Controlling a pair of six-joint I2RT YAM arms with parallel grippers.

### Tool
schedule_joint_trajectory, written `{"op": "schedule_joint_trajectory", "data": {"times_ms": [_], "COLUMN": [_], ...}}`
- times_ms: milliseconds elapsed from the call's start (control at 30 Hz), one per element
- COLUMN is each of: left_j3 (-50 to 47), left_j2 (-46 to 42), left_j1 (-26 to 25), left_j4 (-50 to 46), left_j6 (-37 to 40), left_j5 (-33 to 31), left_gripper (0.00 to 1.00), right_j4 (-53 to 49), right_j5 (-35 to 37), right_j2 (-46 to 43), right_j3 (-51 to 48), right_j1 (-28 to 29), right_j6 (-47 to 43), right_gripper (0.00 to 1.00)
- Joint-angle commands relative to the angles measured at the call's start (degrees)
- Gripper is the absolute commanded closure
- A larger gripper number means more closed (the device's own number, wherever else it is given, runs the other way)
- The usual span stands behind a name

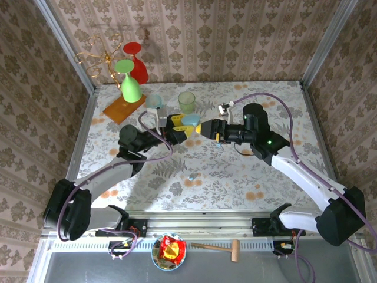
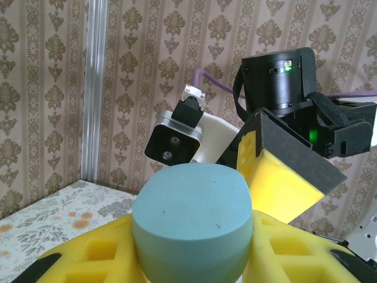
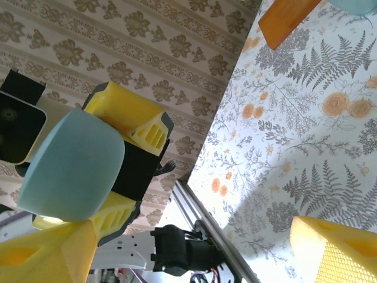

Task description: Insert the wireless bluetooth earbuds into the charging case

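The flat tabletop [image 1: 247, 177] carries a matte fern-and-flower print. Above its middle, the left claw [image 1: 185, 125], with blocky yellow pocketed fingers, is clamped on the charging case [image 2: 191, 227], a smooth, rounded pale-blue pebble. The right claw [image 1: 203, 128] stands spread wide just beside the case, holding nothing. One tiny pale-blue earbud [image 1: 192, 176] lies on the tabletop, nearer its near edge, well apart from both claws.
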Motion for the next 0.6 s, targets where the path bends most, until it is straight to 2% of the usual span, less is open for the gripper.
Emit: {"op": "schedule_joint_trajectory", "data": {"times_ms": [0,167,267,367,567], "left_j3": [1.8,1.5,2.0,2.5,2.3], "left_j2": [-1.8,-2.1,-2.1,-2.0,-3.4], "left_j1": [0.0,0.5,1.4,2.0,2.0], "left_j4": [-1.7,-3.8,-5.1,-5.7,-7.0], "left_j6": [-0.4,0.2,-2.1,-2.3,-2.5], "left_j5": [5.5,3.9,1.8,3.5,4.9], "left_gripper": [0.76,0.76,0.76,0.76,0.75], "right_j4": [-1.1,2.7,0.3,-3.7,-7.3], "right_j5": [1.8,-1.1,-2.8,-2.3,-1.4], "right_j2": [-0.6,-1.3,-2.7,-4.1,-1.5], "right_j3": [1.7,1.3,1.5,2.6,6.6], "right_j1": [0.1,0.1,0.2,0.2,0.3], "right_j6": [-1.9,-1.0,-5.9,-11.2,-13.8], "right_gripper": [0.15,0.14,0.14,0.12,0.11]}}
